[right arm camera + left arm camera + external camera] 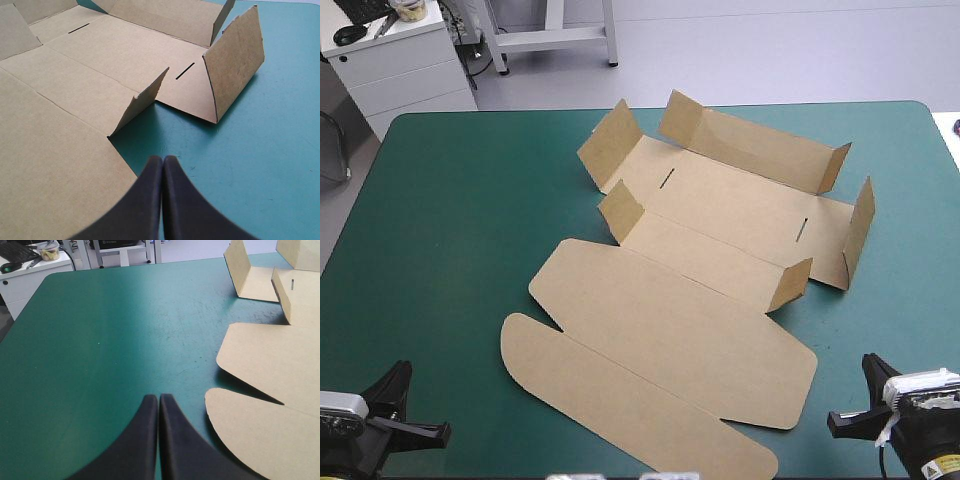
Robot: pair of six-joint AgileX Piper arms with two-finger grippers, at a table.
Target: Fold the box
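The brown box point(720, 215) lies on the teal-green table as a cut sheet, its base toward the far side with several side flaps half raised. Its wide lid panel point(670, 335) and rounded tuck flap point(620, 400) lie flat toward the near edge. My left gripper point(405, 425) rests at the near left corner, shut and empty, with the rounded flap point(265, 435) just beside its fingers point(159, 402). At the near right corner my right gripper point(855, 420) is shut too; ahead of it point(163, 162) stand a small raised flap point(142, 102) and an end wall point(235, 62).
Bare teal-green cover point(450, 220) stretches over the left half of the table. A strip of cover point(910, 260) runs between the box and the right edge. A white cabinet point(400, 60) stands beyond the far left corner.
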